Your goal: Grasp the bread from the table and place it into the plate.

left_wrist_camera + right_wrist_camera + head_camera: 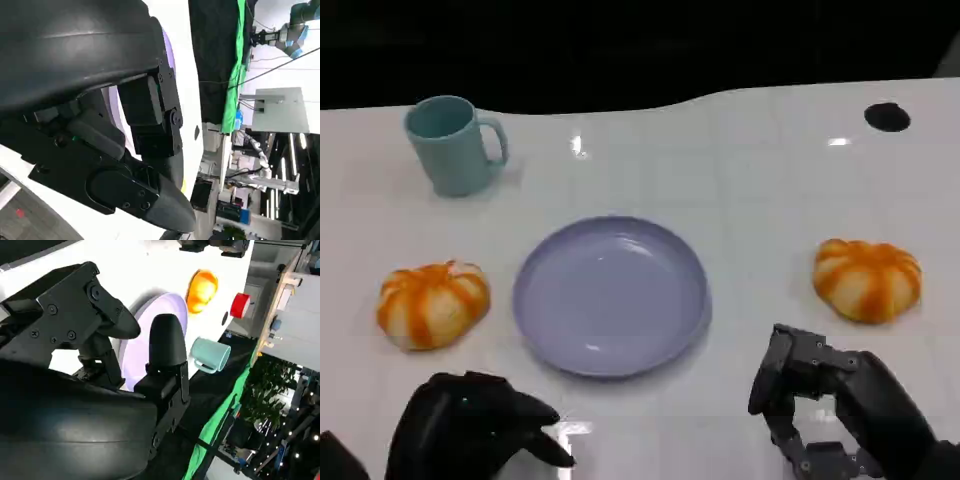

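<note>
— So where does the bread sit against the hands?

— Two buns lie on the white table [740, 170]. The right bread [867, 279] is beyond and a little outward of the right hand [830, 410], near it but apart. The left bread [431, 303] lies just beyond the left hand [470, 425], also untouched.

— And the fingers?

— The right hand's fingers [782, 372] are nearly closed and hold nothing. The left hand is low at the table's near edge, its fingers [545, 445] extended toward the plate and holding nothing that I can see.

— What else is around?

— A lilac plate [611, 296] lies bare between the two buns, ahead of the left hand. A teal mug [450, 144] stands upright at the far left, handle to the right, well behind the left bread. A dark round spot [886, 117] marks the far right. Nothing lies between either bun and the plate.

— How do the buns look?

— Round, pumpkin-shaped, with orange stripes over pale segments.
</note>
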{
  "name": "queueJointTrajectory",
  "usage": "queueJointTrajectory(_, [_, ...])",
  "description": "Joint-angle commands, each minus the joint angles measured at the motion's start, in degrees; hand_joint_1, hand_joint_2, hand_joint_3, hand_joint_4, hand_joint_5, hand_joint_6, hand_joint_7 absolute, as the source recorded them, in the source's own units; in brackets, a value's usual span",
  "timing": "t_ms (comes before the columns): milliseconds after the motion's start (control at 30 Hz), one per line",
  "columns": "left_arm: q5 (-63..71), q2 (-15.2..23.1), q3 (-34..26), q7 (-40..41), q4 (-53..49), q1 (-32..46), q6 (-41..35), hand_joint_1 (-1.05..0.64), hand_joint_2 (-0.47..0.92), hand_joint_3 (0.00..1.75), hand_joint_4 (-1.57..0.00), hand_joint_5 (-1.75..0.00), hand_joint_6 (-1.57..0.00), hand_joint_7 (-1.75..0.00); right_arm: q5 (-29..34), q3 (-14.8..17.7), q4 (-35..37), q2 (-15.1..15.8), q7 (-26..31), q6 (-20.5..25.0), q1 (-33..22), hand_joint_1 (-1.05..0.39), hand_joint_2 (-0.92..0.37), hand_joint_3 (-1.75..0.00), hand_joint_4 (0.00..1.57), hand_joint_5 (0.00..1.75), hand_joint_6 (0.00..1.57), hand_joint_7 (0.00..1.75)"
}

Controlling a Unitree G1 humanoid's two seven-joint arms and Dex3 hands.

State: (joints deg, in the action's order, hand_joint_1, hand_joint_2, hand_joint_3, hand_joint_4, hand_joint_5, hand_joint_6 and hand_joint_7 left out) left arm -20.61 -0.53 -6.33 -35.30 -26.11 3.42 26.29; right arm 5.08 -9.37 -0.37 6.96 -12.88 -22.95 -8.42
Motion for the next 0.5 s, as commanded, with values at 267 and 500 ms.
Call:
queueJointTrajectory(267, [0.2, 1.1, -0.5, -0.3, -0.5, -0.6, 0.5, -1.05, 0.79, 0.00, -1.57, -0.36, -1.57, -0.14, -0.1, 0.3, 0.1, 0.6, 0.1, -0.5, 0.4, -0.02, -0.47, -1.29, 0.76, 1.75, 0.61, 1.57])
queueJointTrajectory(500, [0.1, 1.1, -0.5, -0.2, -0.3, -0.5, 0.4, -1.05, 0.79, 0.00, -1.57, -0.36, -1.57, -0.14, -0.1, 0.3, 0.1, 0.6, 0.1, -0.6, 0.2, -0.01, -0.47, -1.28, 0.76, 1.75, 0.62, 1.57])
